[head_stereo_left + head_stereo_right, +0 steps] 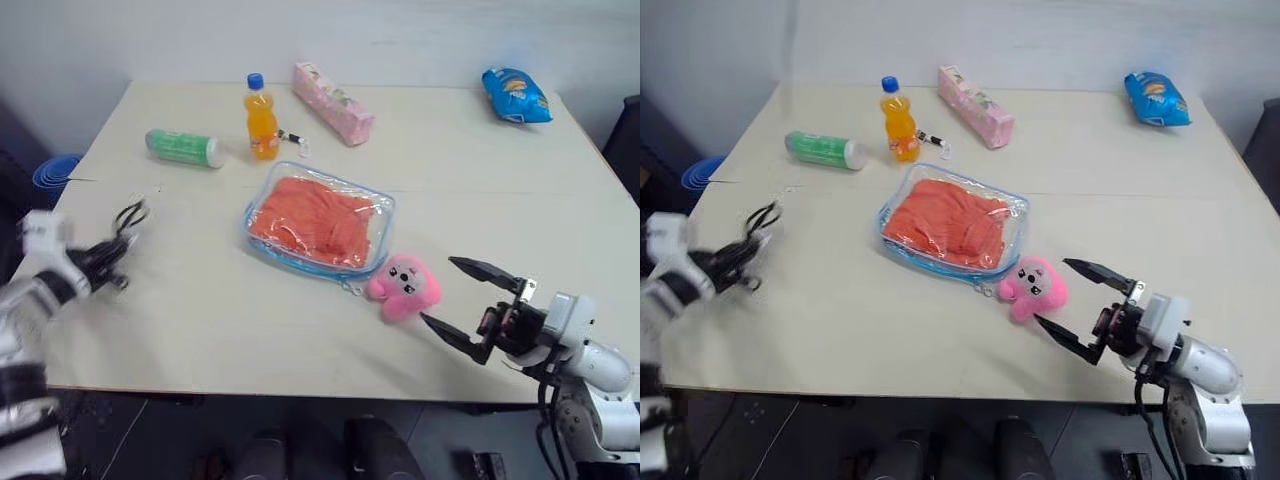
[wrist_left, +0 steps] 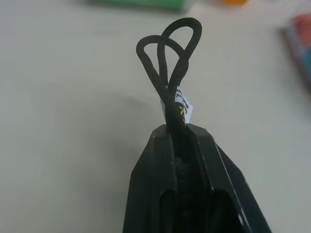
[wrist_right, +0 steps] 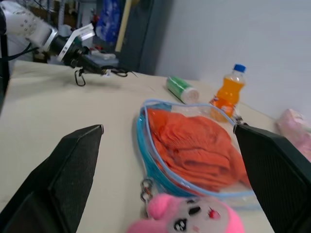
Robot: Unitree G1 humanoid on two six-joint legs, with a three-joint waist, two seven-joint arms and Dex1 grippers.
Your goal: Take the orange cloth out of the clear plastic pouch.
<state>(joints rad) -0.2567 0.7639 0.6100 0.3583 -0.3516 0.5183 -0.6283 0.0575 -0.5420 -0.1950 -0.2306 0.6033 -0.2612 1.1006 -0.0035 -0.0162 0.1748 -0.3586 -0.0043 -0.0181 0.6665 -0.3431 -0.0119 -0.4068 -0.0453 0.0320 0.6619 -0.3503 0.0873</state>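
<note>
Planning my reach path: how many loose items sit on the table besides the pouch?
6: green tube far left, orange bottle behind the pouch, pink pack beside it, small black-and-white item between them, blue bag far right, pink plush at the pouch's near corner.

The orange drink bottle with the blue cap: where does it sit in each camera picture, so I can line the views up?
Left eye view: orange drink bottle at upper centre-left, just behind the clear plastic pouch.
Right eye view: same spot.
Left wrist view: an orange blur at the top edge, probably the bottle.
Right wrist view: upper right of centre, behind the pouch.
Shared landmark: the pouch.
</note>
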